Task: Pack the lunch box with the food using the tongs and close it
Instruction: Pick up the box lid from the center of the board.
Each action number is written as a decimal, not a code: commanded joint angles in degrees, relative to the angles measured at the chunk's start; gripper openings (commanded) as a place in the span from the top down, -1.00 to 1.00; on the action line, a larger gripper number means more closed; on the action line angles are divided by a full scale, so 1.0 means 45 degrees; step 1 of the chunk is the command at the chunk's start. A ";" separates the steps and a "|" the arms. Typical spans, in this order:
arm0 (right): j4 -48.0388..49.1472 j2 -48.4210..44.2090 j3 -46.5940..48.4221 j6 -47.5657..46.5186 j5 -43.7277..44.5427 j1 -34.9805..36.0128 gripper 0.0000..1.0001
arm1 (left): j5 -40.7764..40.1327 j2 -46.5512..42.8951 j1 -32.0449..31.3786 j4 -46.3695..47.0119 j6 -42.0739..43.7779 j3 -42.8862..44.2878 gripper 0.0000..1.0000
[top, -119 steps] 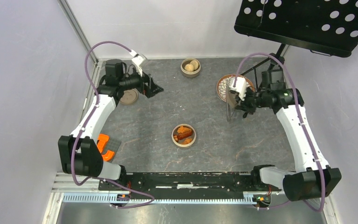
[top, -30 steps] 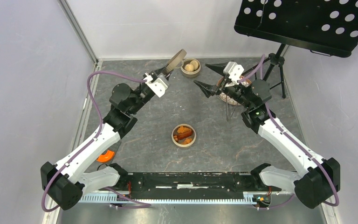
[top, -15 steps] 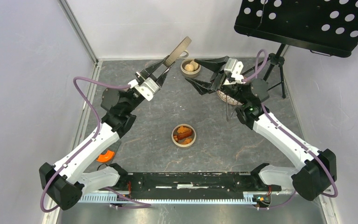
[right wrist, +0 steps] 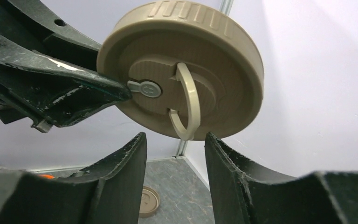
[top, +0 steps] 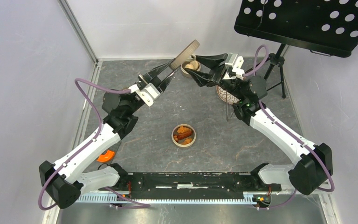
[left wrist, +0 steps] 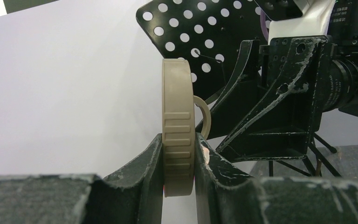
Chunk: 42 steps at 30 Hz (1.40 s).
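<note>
My left gripper (left wrist: 178,158) is shut on the rim of a round tan lid (left wrist: 178,116), held on edge high above the table (top: 185,52). My right gripper (right wrist: 175,137) is open just below the lid's face (right wrist: 214,60), its fingers on either side of the hanging ring handle (right wrist: 189,102) without touching it. One lunch box bowl (top: 184,135) holds orange crumbed food mid-table. A second bowl with pale buns (top: 189,68) sits at the back, mostly hidden by the lid and right gripper (top: 193,65). The dark tongs (top: 228,113) lie beside the right arm.
A patterned plate (top: 224,94) is partly covered by the right arm. Another tan lid (right wrist: 148,201) lies flat on the table at the left. An orange object (top: 103,156) sits by the left arm. A black perforated stand (top: 307,21) overhangs the back right.
The left arm has lifted the lid higher and toward the back. The right gripper has moved left up to the lid, and its jaws have opened around the ring.
</note>
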 commanded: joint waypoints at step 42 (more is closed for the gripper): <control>-1.5261 0.0142 0.2462 -0.8271 0.2831 0.0089 1.00 | -0.5051 0.1006 0.4758 -1.1176 -0.8119 0.3667 -0.99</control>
